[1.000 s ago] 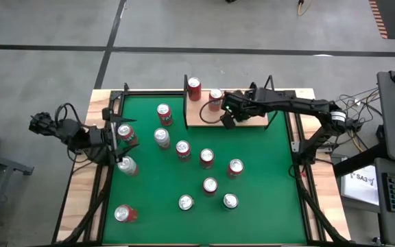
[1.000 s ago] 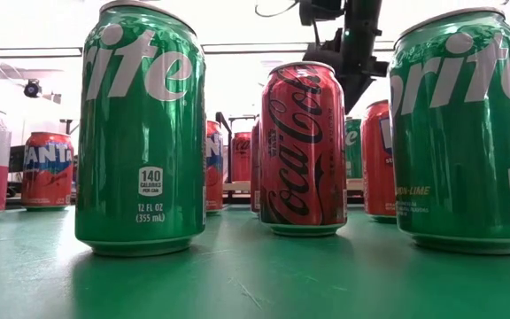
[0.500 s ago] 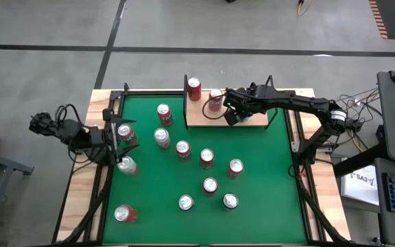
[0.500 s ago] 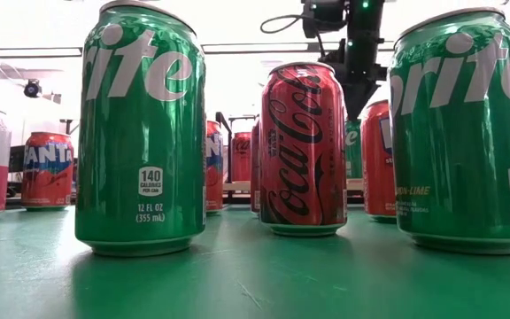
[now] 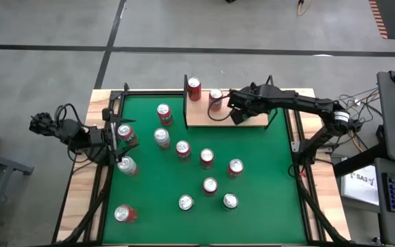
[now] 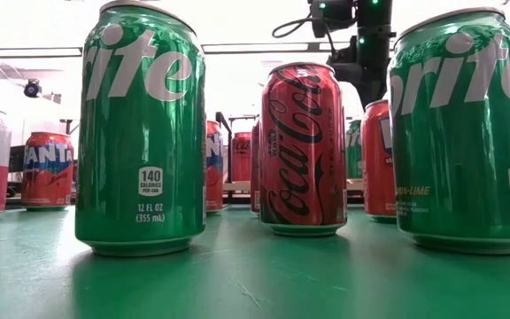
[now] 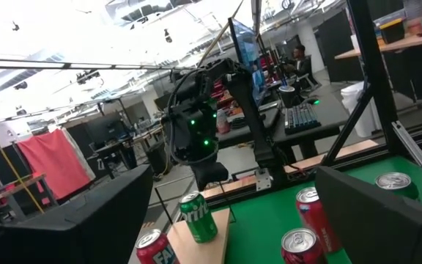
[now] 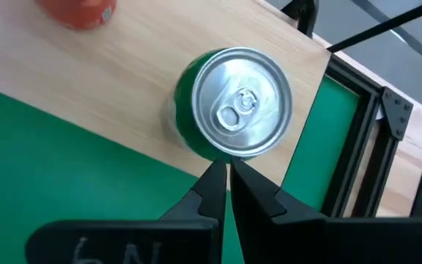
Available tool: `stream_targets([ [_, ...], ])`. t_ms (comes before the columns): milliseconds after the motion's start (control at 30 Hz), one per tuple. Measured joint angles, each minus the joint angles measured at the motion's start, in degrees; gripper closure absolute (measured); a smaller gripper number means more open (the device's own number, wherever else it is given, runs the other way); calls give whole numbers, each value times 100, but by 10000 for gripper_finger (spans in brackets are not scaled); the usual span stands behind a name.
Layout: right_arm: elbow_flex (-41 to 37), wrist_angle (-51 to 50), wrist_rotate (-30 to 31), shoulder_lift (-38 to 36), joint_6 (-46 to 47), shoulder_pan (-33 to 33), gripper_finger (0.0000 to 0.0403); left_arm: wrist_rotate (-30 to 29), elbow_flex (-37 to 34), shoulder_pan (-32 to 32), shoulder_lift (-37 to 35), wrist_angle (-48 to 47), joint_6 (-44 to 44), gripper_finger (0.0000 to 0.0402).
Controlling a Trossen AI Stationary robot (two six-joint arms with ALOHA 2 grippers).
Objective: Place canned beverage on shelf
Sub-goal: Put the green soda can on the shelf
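Meanwhile the right gripper point(image 5: 235, 110), jaws pressed together and empty, has moved toward the right along the shelf point(image 5: 199, 115), close to the green can point(image 5: 215, 99) standing upright on the board beside a red can point(image 5: 194, 88). The left gripper point(image 5: 118, 146) waits at the left edge of the green surface point(image 5: 252, 178), jaws apart. Up close, two cans read "Sprite" point(image 6: 140, 128), one "Coca-Cola" point(image 6: 303, 146), and one "Fanta" point(image 6: 47, 170).
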Motion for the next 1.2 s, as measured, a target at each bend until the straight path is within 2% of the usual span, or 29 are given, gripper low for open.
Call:
stream_targets([
  [467,0,1173,306,-10,-289,-162,390,4,-2,1,0,42,104,36],
  [1200,-198,1159,452,87,-179,-310,390,7,-2,0,0,43,136,36],
])
